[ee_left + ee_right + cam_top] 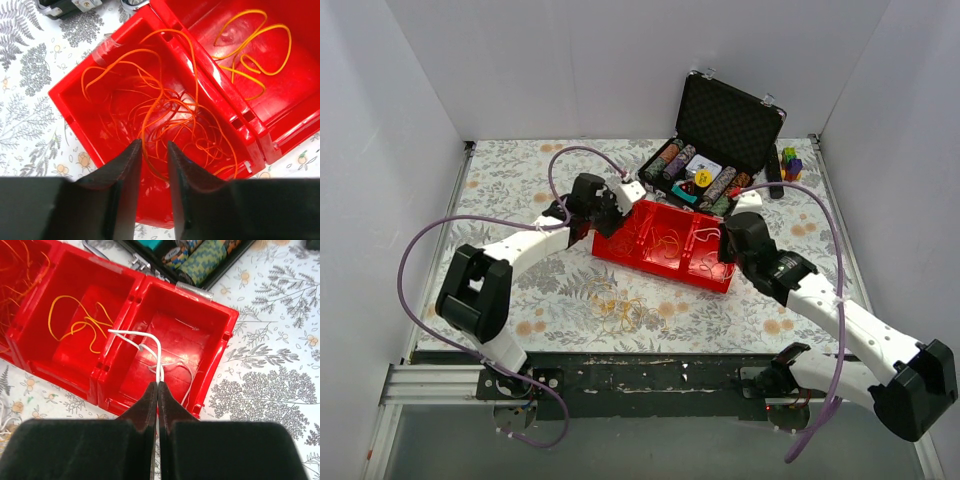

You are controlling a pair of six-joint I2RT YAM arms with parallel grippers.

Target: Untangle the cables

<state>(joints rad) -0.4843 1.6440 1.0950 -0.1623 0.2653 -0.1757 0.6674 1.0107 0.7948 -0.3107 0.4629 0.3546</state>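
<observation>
My top camera looked down from high at six o'clock over the whole tabletop (500, 180). Wrist cameras hung close above the red bin (650, 262): left at nine o'clock, right at three, sharing its middle compartment (300, 90).

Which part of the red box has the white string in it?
The end compartment under the right tool, which pinches the white cable. The middle compartment holds yellow cable, the other end orange cables.
</observation>
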